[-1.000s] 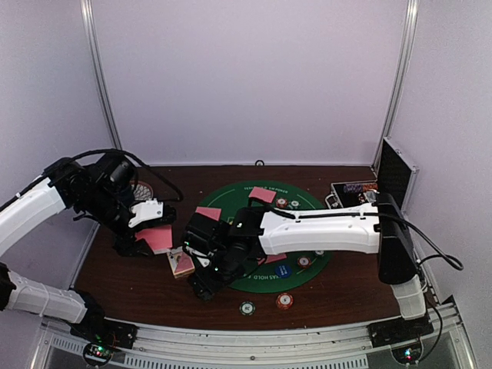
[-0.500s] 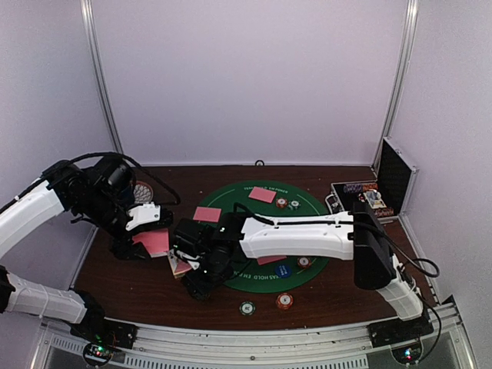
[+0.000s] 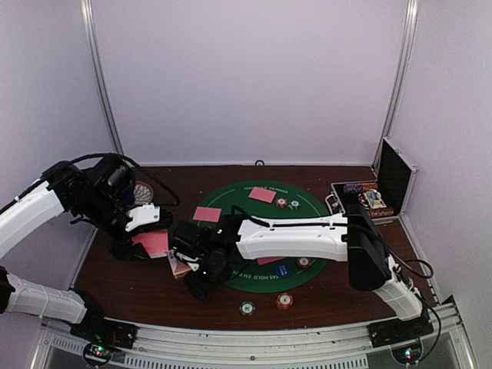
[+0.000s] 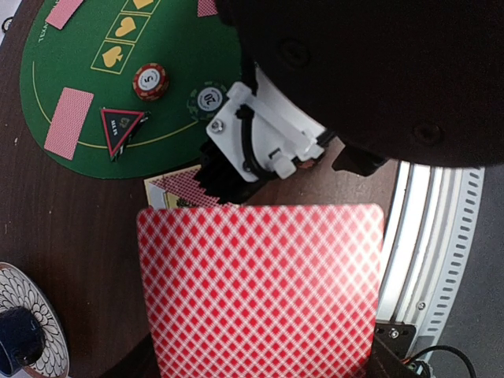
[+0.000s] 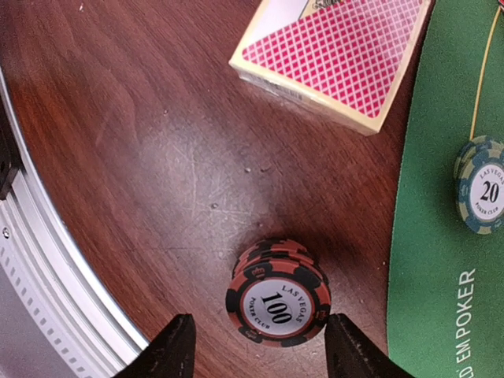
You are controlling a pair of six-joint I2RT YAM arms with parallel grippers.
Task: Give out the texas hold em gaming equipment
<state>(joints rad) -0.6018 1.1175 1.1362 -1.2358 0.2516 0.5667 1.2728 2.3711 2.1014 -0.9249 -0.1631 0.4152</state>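
One red chip stack between right end effector fingers, hidden overhead

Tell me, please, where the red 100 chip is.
Right wrist view: the red chip lies on the wood between the fingers of the right end effector, left of the green mat, below the card deck.

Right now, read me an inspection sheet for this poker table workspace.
Surface: brown wooden table, round green felt mat in the middle.
Job's things: pink-backed cards on the mat; card pack and red chip stack on bare wood; loose chips near the front edge.
Clutter: open metal case at right; patterned dish at left.
Grippers: left gripper partly open around a held card; right gripper open, fingers either side of the red chip stack, not touching.
Cables: black cable over the left arm; another by the right arm's base.
Surroundings: plain walls, metal frame posts.
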